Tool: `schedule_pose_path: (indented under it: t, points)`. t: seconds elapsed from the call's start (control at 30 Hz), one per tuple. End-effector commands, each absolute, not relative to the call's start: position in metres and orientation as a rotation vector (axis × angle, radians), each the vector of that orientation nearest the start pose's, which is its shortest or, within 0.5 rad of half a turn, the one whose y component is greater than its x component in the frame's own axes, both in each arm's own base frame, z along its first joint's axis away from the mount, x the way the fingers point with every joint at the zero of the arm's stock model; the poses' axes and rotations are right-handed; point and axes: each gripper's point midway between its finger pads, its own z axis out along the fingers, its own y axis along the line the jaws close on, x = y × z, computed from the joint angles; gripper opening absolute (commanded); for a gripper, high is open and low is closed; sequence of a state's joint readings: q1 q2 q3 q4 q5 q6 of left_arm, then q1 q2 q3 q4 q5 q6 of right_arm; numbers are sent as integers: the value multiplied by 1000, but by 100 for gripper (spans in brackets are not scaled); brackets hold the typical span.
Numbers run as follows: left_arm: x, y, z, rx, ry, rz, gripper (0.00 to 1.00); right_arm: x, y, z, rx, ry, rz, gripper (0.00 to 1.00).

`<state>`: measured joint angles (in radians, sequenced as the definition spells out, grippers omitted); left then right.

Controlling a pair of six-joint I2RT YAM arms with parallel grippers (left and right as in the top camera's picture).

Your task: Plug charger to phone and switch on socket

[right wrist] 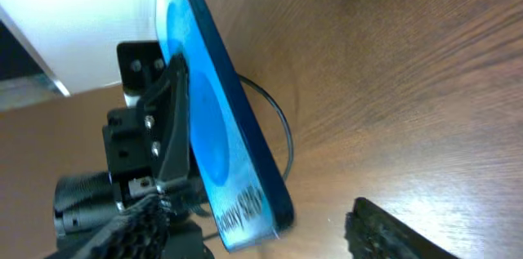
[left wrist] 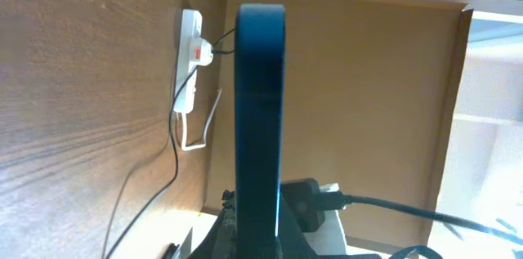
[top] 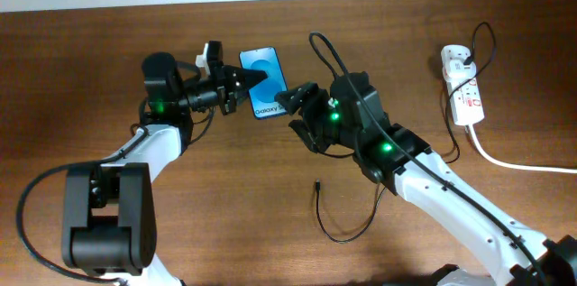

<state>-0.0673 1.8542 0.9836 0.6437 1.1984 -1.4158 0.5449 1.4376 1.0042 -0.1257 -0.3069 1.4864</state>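
From above, light falls evenly on my table (top: 90,33), leaving only faint, soft shadows on the wood. Through my left wrist camera the phone (left wrist: 260,112) sits so near that its edge is a dark, soft-focus band, with a washed-out pale patch at 3 o'clock. My right wrist view burns out white at 11 o'clock, while the screen glows bright blue and sharp.

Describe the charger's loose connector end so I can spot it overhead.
Find the right arm's white forearm over the brown wooden table. Beside it, towards the table's middle, a thin black charger cable makes a U-shaped loop, ending in a small black connector tip. Unlike the thick white cord and the robots' thicker black cables, it lies loose on bare wood.
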Motion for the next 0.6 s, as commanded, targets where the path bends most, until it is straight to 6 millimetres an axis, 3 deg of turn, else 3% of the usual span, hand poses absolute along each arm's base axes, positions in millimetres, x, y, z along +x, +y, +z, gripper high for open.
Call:
schedule_pose_path:
  t: [0.0,0.1,0.2,0.33,0.5,0.57]
  points:
    - [414,-204,194,-371,2180,-2045,0,353,273,198,973,2298,1376,67]
    - [412,-213,194,-367,2187,-2045,0,357,274,199,968,2284,1383,55]
    - [410,-216,194,-356,2194,-2051,0,357,275,199,964,2284,1388,33]
    - [408,-217,192,-359,2206,-2059,0,356,275,199,960,2289,1396,21]
    - [407,-218,191,-366,2212,-2060,0,353,278,200,1076,2285,1453,15]
    - [406,-219,191,-362,2214,-2062,0,354,278,200,1075,2285,1451,6]
